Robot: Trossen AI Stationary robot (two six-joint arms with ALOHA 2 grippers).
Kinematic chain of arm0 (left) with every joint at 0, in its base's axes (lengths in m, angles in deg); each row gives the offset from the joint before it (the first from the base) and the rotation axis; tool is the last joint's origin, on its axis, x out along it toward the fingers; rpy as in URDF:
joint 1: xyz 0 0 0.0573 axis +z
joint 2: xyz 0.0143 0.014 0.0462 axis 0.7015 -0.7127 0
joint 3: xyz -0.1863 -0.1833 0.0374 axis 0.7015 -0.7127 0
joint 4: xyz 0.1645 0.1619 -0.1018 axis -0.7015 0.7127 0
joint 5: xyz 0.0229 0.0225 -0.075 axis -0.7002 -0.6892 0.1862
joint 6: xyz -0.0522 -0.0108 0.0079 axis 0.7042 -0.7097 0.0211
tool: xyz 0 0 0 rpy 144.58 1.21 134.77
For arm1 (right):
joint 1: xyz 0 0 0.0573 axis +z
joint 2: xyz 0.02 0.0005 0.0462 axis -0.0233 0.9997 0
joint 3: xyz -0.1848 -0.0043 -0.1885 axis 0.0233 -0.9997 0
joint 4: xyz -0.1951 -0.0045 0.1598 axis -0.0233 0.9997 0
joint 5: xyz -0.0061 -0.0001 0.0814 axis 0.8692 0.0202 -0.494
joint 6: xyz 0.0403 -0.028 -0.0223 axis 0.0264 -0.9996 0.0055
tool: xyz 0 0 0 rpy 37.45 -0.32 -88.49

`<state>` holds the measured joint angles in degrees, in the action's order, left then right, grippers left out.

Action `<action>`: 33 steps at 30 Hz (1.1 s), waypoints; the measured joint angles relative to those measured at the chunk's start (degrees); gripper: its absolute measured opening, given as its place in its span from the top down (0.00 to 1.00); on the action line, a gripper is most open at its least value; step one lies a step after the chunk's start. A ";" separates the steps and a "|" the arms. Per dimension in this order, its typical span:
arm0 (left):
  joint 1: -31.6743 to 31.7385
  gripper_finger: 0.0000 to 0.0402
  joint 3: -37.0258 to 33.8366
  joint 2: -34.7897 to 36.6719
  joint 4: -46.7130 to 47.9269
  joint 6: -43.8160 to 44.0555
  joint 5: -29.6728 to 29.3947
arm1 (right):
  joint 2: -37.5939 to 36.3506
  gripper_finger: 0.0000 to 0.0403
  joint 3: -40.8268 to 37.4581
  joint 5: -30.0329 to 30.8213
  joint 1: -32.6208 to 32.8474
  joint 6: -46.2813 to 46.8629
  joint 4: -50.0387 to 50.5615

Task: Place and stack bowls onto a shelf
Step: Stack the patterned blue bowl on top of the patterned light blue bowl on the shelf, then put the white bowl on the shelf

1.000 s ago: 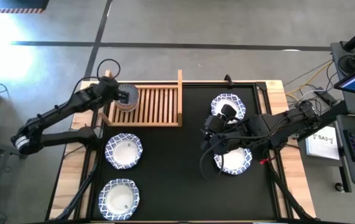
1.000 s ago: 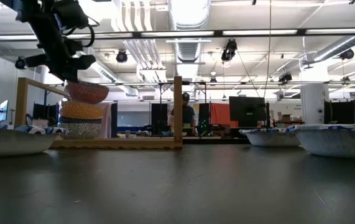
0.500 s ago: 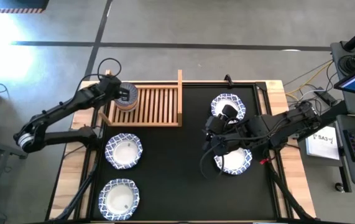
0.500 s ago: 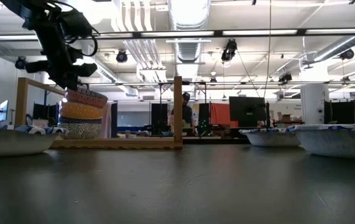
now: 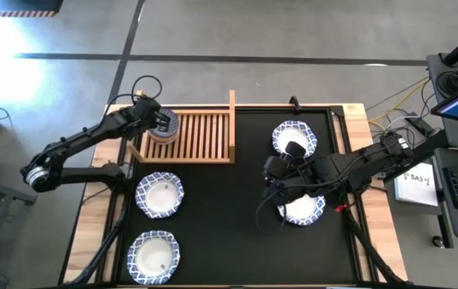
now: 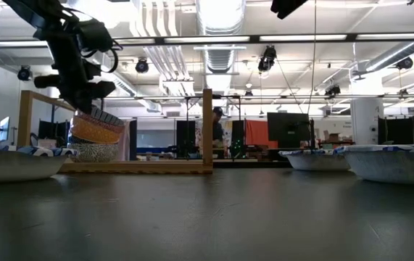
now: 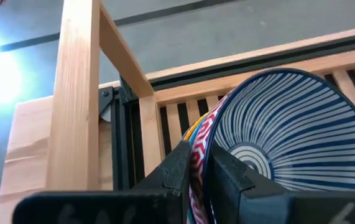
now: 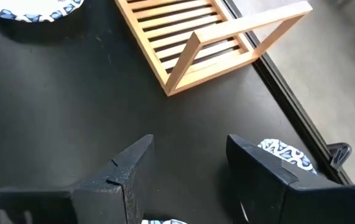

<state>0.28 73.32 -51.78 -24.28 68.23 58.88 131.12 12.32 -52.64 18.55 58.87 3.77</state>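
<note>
My left gripper (image 5: pixel 163 122) is at the left end of the wooden shelf (image 5: pixel 200 135), shut on a small bowl (image 7: pixel 283 130) that is red-patterned outside and blue radial-striped inside. This bowl tops a stack, with a yellow bowl (image 6: pixel 90 132) and a dark patterned bowl (image 6: pixel 94 151) under it. No light blue bowl shows. My right gripper (image 8: pixel 189 142) hangs open over bare table between two white blue-rimmed bowls (image 5: pixel 294 135) (image 5: pixel 302 210). Two more white bowls (image 5: pixel 160 195) (image 5: pixel 153 255) sit on the table's left side. My left gripper pinches the small bowl's rim (image 7: pixel 197 163), with one finger (image 7: pixel 227 168) inside the bowl and the other (image 7: pixel 176 165) outside on the red-patterned wall. It comes from above, slanting down. The bowl (image 6: pixel 99 119) is tilted and sits in the yellow bowl of the stack.
The shelf's upright rails (image 7: pixel 78 93) (image 6: pixel 207 127) stand beside the stack and at the shelf's right end. Most of the slat base (image 8: pixel 183 25) is bare. Black table shows between the white bowls. A person (image 6: pixel 217 134) is far off in the room behind.
My left gripper has come down with the small bowl. The bowl was lifted clear above the stack and now rests tipped in the yellow bowl, and the gripper is still shut on its rim.
</note>
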 joint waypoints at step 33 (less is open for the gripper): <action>-10.36 0.61 7.08 6.01 -7.58 -8.70 21.94 | -1.51 0.52 -3.25 -9.15 -1.64 18.56 19.63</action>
<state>-10.07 80.40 -45.77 -31.86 59.54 80.82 129.62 9.07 -61.80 16.90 77.42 23.40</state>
